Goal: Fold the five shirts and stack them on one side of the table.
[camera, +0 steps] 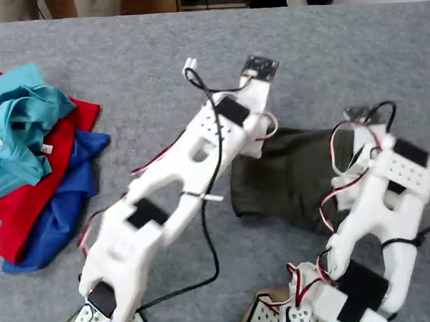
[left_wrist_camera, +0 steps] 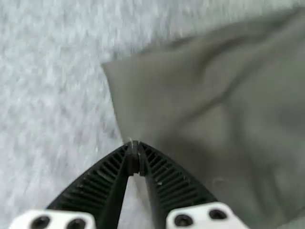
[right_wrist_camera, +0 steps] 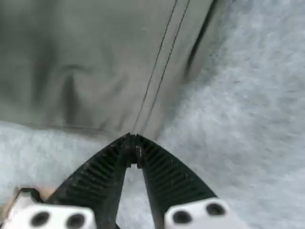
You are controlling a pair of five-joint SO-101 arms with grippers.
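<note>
At left pincer point(left_wrist_camera: 134, 156), olive shirt point(left_wrist_camera: 214, 109) edge, pinched

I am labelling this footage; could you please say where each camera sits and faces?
High view: fixed off the arms, looking down over the grey table; shows the white left arm and right arm, an olive-green cloth shirt and a teal, red and blue shirt pile.
Left wrist view: on the left arm's wrist, looking along its black jaws, shut at the shirt's edge.
Right wrist view: on the right arm's wrist, looking along its shut jaws at the shirt's hem.
Shared: all three show the olive shirt.
</note>
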